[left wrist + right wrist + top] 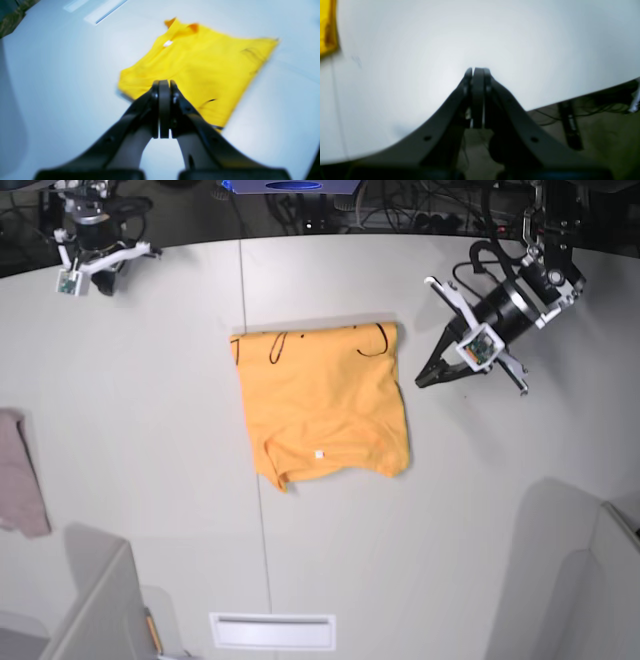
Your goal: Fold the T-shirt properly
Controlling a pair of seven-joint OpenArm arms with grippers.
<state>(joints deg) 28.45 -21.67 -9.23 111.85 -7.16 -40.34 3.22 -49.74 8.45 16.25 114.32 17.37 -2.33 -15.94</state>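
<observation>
We see our left fingers [164, 86] pressed together, empty, above the surface [150, 430]; the folded T-shirt [322, 402] lies flat just ahead of them. Our right fingers [478, 72], likewise pressed together, are well away from it.

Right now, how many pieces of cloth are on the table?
2: the T-shirt lies folded at the table's centre; a pinkish cloth lies at its left edge, partly cut off.

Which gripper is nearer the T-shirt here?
Left. The left gripper hovers shut just off the T-shirt side edge, apart from it. The right gripper sits shut far away at the table corner.
</observation>
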